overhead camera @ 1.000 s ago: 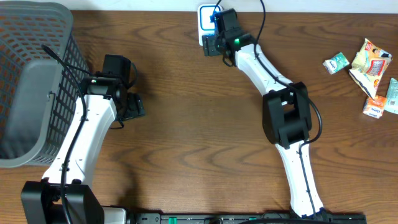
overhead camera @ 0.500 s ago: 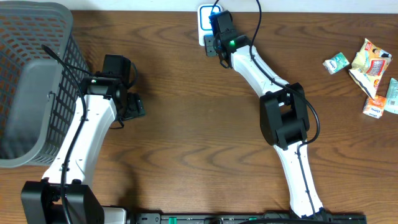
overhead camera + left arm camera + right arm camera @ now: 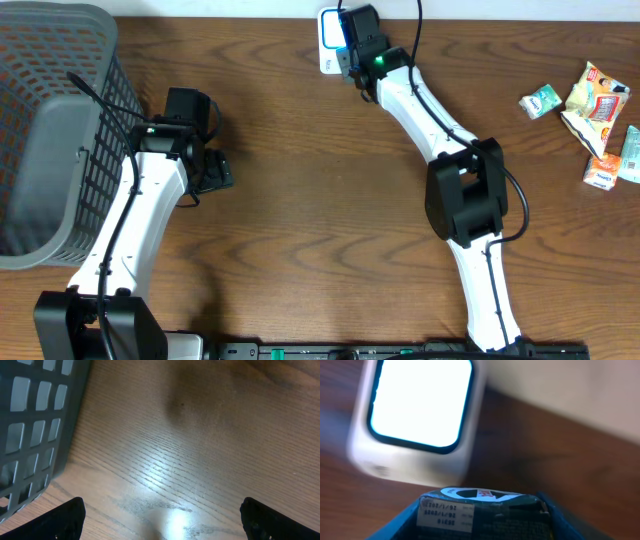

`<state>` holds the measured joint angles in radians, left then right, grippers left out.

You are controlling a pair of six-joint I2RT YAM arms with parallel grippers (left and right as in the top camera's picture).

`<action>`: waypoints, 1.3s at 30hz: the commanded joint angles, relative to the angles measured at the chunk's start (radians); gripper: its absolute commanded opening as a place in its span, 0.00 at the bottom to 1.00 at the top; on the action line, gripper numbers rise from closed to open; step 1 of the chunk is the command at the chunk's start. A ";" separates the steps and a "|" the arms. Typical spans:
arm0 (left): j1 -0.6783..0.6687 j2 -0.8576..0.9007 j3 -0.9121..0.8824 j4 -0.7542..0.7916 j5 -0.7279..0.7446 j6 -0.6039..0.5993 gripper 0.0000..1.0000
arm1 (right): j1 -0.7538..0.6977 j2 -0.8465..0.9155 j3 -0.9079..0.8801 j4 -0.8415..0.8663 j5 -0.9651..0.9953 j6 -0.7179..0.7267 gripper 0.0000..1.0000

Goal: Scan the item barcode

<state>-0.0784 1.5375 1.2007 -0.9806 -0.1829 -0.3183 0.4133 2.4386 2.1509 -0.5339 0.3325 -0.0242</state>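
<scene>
Left gripper (image 3: 162,522) hung over bare table (image 3: 210,435) with its fingers wide apart and nothing between them, basket (image 3: 35,425) just off their left side. It was well away from the action. Right arm was stretched long toward the far edge, right gripper (image 3: 479,527) clamped on the packet (image 3: 485,507). The packet sat crosswise between the blue fingers (image 3: 395,527), printed label facing forward. The scanner (image 3: 420,405) glowed just ahead of the fingertips, a bit left, so I'd guess a small nudge left does it.
</scene>
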 commanded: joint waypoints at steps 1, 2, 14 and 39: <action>0.003 0.000 -0.004 -0.003 -0.009 -0.013 0.98 | 0.026 -0.043 0.002 0.033 0.216 -0.239 0.57; 0.003 0.000 -0.004 -0.003 -0.009 -0.013 0.98 | 0.028 -0.043 0.002 0.051 0.235 -0.270 0.57; 0.003 0.000 -0.004 -0.003 -0.009 -0.013 0.98 | 0.080 -0.043 0.001 0.404 0.227 -0.780 0.61; 0.003 0.000 -0.004 -0.003 -0.009 -0.013 0.98 | 0.028 -0.026 0.001 0.292 0.464 -0.468 0.71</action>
<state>-0.0784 1.5375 1.2007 -0.9806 -0.1833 -0.3183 0.4946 2.4287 2.1521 -0.1268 0.6697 -0.7456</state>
